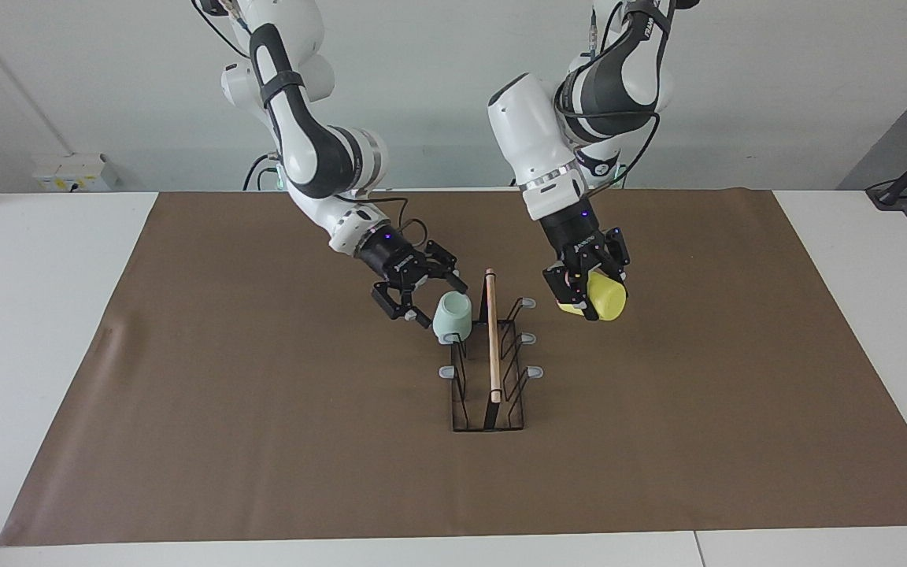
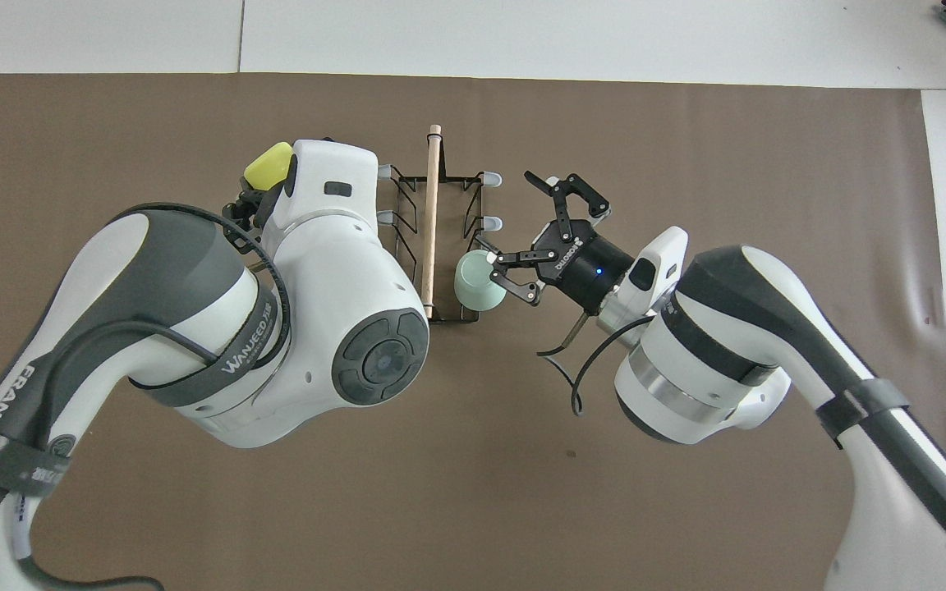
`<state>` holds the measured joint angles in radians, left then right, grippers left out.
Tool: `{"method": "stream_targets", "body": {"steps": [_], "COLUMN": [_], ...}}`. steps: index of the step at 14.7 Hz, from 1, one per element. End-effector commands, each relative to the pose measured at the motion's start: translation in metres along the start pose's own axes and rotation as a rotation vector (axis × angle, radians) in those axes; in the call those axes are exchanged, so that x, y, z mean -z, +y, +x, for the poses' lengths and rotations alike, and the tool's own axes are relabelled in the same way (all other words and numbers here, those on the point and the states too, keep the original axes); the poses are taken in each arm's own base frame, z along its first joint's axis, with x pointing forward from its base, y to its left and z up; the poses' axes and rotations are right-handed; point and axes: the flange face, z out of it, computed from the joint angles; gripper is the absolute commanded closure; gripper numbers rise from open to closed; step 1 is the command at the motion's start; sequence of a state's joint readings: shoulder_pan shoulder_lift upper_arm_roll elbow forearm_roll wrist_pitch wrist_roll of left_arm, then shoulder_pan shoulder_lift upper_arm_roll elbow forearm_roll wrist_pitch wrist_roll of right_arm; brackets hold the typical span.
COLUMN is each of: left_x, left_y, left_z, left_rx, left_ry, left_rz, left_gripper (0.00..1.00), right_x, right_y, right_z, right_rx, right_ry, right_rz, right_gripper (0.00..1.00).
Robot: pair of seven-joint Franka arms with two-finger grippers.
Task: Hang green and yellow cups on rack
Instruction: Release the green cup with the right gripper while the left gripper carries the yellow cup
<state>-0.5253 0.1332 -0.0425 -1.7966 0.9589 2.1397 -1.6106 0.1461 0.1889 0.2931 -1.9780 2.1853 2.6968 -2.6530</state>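
The rack [image 1: 490, 358] is stood mid-table on the brown mat [image 1: 264, 409]. The green cup [image 1: 451, 316] is hung on its prong nearest the robots, toward the right arm's end, just beside the spread right gripper [image 1: 422, 295]. The yellow cup [image 1: 605, 297] is pinched by the left gripper [image 1: 589, 293], raised beside the rack.

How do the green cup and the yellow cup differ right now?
The green cup hangs mouth-down on a prong of the rack; the yellow cup is up in the air beside the rack. The open right gripper has let go of the green; the left gripper is shut on the yellow. Both look the same size.
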Motion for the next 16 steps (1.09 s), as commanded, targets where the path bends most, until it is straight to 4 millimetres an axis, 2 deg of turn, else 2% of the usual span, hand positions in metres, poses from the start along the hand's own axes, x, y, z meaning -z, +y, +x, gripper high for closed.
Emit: {"method": "stream_targets", "body": {"steps": [1,7,13,16], "left_x": [0.002,0.000,0.020,0.017], "left_y": [-0.015,-0.025,-0.019,-0.019], "left_z": [-0.003,-0.013,-0.043,-0.052], "left_rx": [0.000,-0.022,0.064,0.103], "left_ry": [0.030,0.026,0.075,0.087], "left_rz": [0.054,0.087,0.105,0.129], "left_gripper": [1.00,1.00,1.00,1.00], "right_x": [0.017,0.047,0.088,0.117], "right_y": [0.052,0.115,0.166,0.189], "right_z": [-0.009,-0.022,-0.044,-0.052], "right_rx": [0.149,0.493,0.691,0.754], "right_ry": [-0.047,-0.168,-0.255,-0.345], "right_rz": [-0.001,0.101,0.284,0.437], "right_gripper": [0.00,0.00,0.00,0.00]}}
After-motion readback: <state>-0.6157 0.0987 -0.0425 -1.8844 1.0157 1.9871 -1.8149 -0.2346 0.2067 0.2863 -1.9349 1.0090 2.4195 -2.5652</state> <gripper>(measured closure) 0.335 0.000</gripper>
